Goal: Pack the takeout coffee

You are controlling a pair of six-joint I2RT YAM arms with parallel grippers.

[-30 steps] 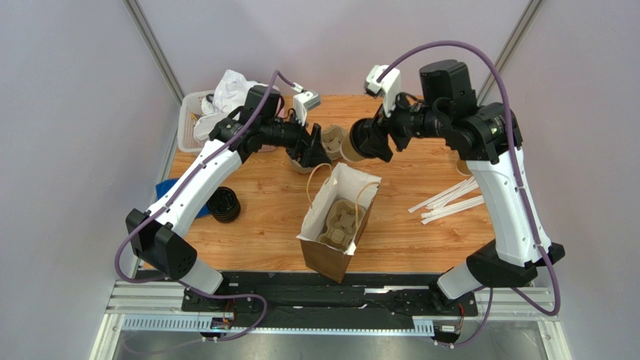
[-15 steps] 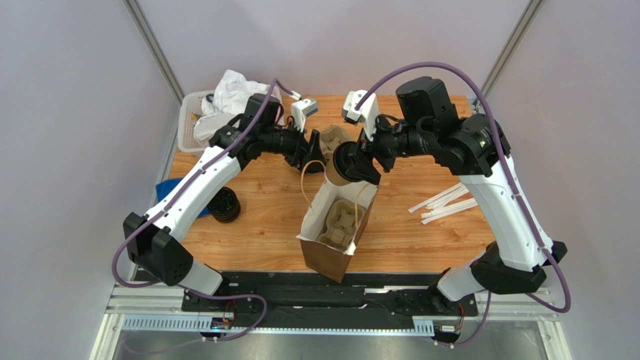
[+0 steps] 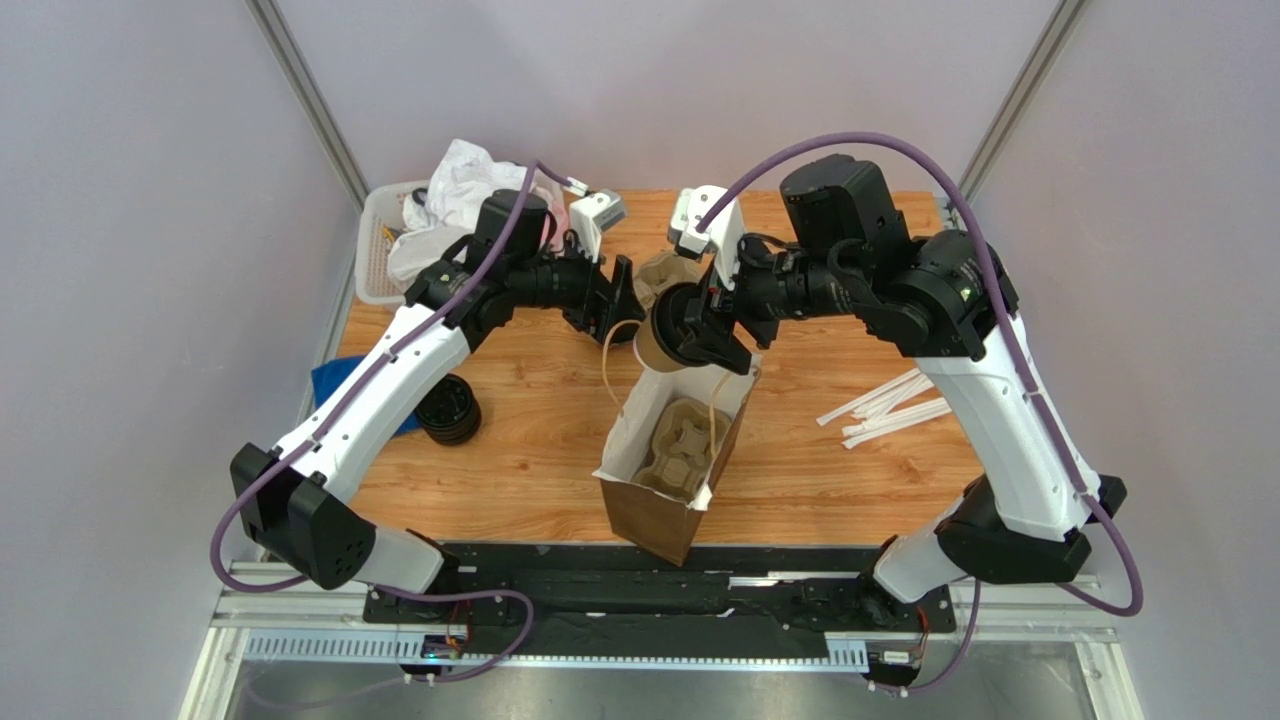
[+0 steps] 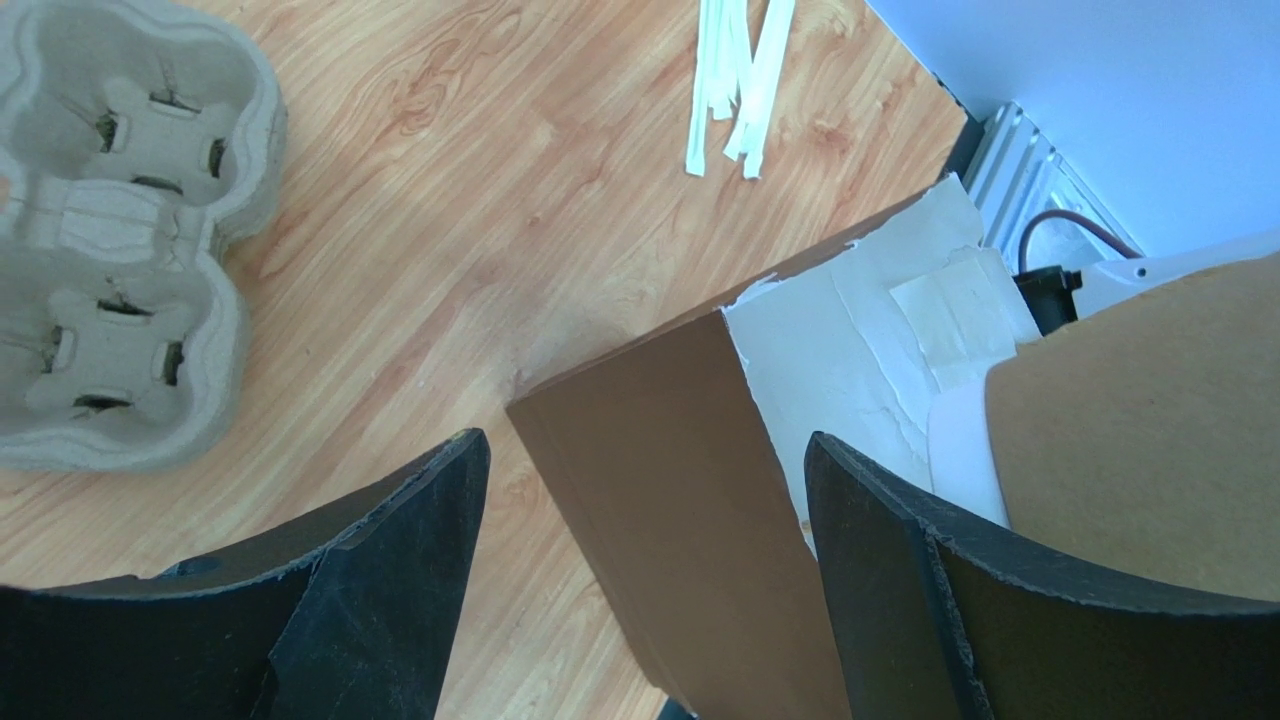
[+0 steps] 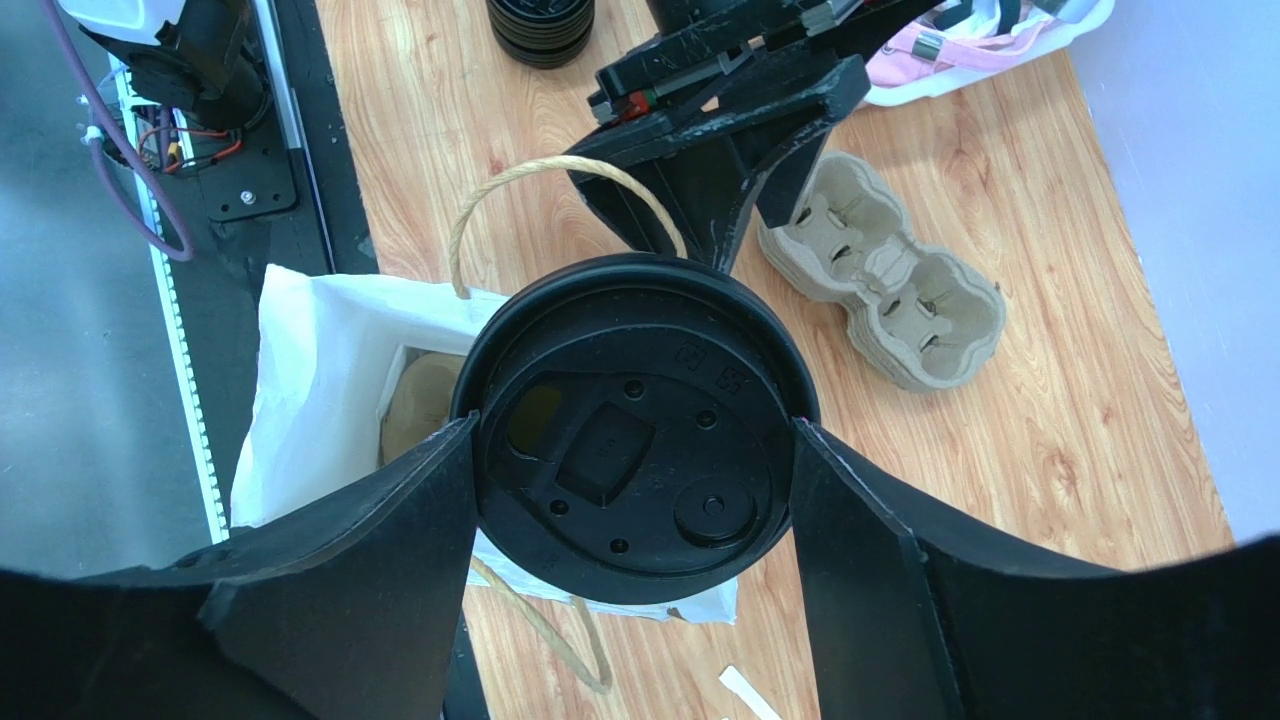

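There is one small tan paper cup with a round black plastic lid [image 5: 631, 432], one brown paper bag with a white lining [image 3: 661, 522], two grey moulded-pulp cup carriers, one stack of black lids [image 3: 448, 410], and one loose bundle of white straws [image 3: 894, 402]. One carrier [image 3: 684, 447] sits inside the bag, and the other [image 4: 113, 225] lies on the surface beyond it. The surface [image 3: 526, 435] is light wood-grain board, enclosed by pale lilac-grey walls [image 3: 150, 225].

The lid has a raised centre and a sip hole. The right gripper [image 3: 688, 321] grasps the cup at the lid's rim. The cup hangs tilted in the air, over the far edge of the bag's open mouth. The left gripper [image 3: 618, 300] is released, with its jaws spread just beside the bag's looped handle.
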